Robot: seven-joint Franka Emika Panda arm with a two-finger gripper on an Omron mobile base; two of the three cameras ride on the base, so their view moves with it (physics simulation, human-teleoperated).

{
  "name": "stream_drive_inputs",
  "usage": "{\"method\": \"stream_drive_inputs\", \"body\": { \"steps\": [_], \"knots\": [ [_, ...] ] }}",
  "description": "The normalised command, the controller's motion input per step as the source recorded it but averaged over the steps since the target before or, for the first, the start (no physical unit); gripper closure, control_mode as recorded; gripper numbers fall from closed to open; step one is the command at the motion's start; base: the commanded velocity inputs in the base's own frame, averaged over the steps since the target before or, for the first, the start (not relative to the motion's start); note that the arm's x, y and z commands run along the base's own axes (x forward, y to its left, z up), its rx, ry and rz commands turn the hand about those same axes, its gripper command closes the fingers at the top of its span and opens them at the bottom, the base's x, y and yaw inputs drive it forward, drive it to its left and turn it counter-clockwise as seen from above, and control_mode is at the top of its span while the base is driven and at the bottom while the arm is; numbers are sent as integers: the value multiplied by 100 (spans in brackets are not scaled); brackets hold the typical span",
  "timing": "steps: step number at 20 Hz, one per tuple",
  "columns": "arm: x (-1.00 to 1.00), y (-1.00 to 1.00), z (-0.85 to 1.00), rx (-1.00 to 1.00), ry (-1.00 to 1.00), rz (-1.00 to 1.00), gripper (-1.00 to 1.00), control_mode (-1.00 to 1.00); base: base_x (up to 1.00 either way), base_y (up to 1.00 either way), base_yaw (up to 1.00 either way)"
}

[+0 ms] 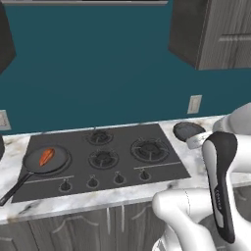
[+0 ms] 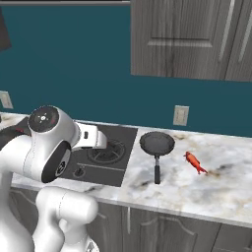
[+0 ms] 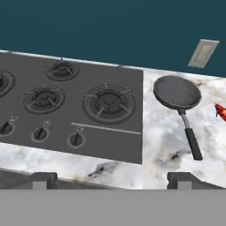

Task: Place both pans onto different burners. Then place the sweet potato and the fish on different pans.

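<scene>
The second pan [image 3: 177,92] sits on the marble counter [image 3: 163,132] just right of the cooktop [image 3: 70,110], its handle [image 3: 191,137] pointing toward the counter's front edge. I'd judge it rigid and fairly heavy at the bowl end, so a grip on the thin handle close to the bowl should keep it from swinging — the rim looks too shallow and slick to pinch. The gripper [image 3: 110,178] hovers back from the cooktop's front edge, fingertips [image 3: 43,178] spread wide with nothing between them.

From the left base camera you can see the other pan [image 1: 45,160] on the cooktop's left burner, an orange piece [image 1: 47,157] in it. The right base camera gives the red fish [image 2: 195,162] whole, on the counter right of the cooktop — beyond the second pan.
</scene>
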Motion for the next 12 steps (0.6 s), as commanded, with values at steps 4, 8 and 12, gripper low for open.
{"method": "stream_drive_inputs", "body": {
  "steps": [4,8,12],
  "knots": [
    [0,0,0,0,0,0,-100,100,-7,-32,0],
    [0,0,0,0,0,0,-100,100,-4,0,0],
    [0,0,0,0,0,0,-100,100,0,0,0]
  ]
}}
